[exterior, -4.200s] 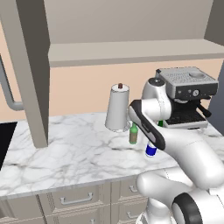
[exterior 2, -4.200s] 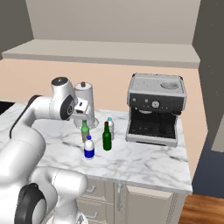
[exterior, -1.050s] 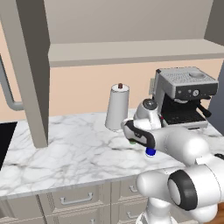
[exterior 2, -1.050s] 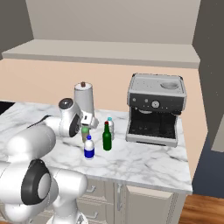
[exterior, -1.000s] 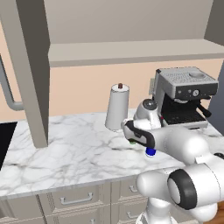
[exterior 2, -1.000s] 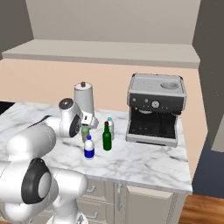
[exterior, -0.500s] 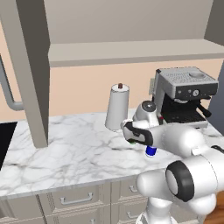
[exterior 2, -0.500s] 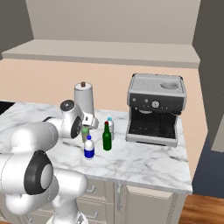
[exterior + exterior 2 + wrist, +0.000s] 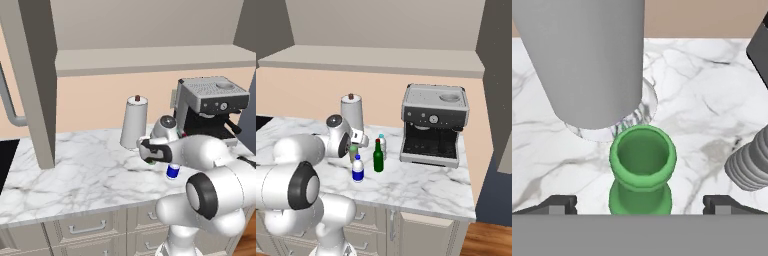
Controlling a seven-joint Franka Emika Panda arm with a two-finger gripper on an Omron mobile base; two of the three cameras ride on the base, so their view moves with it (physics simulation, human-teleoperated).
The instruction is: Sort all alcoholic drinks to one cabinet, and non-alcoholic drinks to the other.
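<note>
On the marble surface [image 9: 421, 186], around the middle of its depth in front of the paper towel roll [image 9: 352, 111], stand two green glass bottles and two plastic bottles. The tool [image 9: 640, 202], fully open and empty, straddles the olive-green bottle [image 9: 642, 167].

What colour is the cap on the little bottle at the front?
Blue. The little bottle shows its cap best in the right base view.

Three cameras, one counter corner.
My two base views look forward and down from behind the arm, left and right, sharing the marble counter [image 9: 75, 165] and coffee machine [image 9: 433, 127]; my hand view sits close above a green bottle mouth [image 9: 642, 158].
</note>
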